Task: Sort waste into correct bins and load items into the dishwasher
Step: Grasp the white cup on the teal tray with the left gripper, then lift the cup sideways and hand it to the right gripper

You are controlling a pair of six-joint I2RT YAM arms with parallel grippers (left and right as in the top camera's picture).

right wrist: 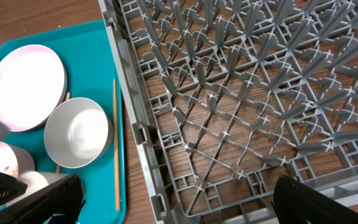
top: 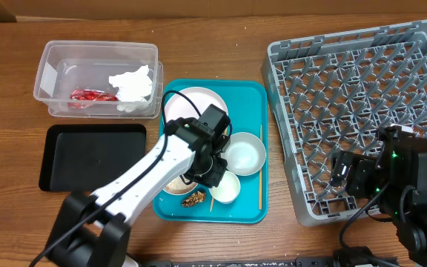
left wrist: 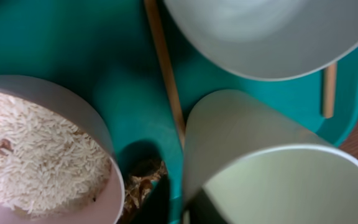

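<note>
On the teal tray (top: 252, 96) lie a white plate (top: 195, 104), a white bowl (top: 245, 154), a small cup (top: 227, 189), a bowl of white rice (left wrist: 36, 162), a brown food scrap (top: 193, 198) and two chopsticks (top: 260, 167). My left gripper (left wrist: 179, 208) is low over the tray, its fingers close together on either side of the cup's (left wrist: 272, 180) wall. The scrap (left wrist: 138, 183) lies just beside it. My right gripper (right wrist: 179, 205) is open and empty over the front left corner of the grey dish rack (top: 279, 126). The red wrapper (top: 91, 95) and the napkin (top: 133, 85) lie in the clear tub (top: 49, 70).
The black tray (top: 87, 156) lies left of the teal tray, below the tub. The rack (right wrist: 229, 112) holds nothing. In the right wrist view, the plate (right wrist: 25, 87), bowl (right wrist: 76, 134) and one chopstick (right wrist: 115, 143) show left of the rack wall.
</note>
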